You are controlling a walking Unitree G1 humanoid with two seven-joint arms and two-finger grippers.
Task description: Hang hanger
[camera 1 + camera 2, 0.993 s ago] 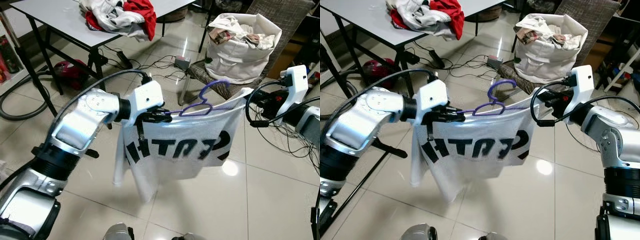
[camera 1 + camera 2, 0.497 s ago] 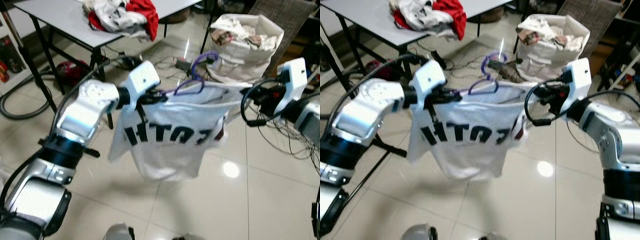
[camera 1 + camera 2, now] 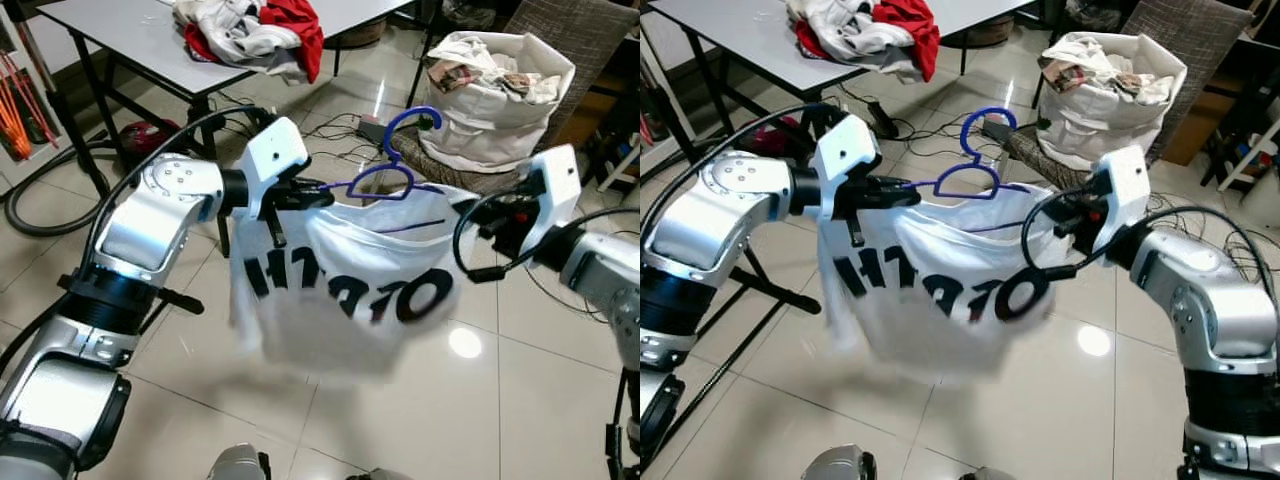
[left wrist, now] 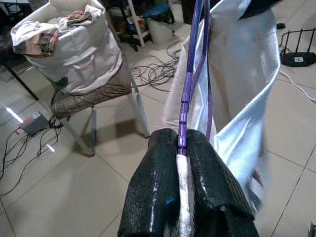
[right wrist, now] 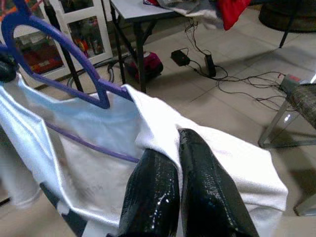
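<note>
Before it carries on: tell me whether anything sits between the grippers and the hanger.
The shirt's cloth does, at the right gripper. The left gripper is shut directly on one end of the purple hanger, with the white shirt cloth. The right gripper pinches the shirt's other shoulder.

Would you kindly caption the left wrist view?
Left gripper shut on purple hanger and white shirt.

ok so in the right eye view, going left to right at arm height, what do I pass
left gripper → purple hanger → white shirt hanging under it → right gripper → bag of clothes on the chair behind
</note>
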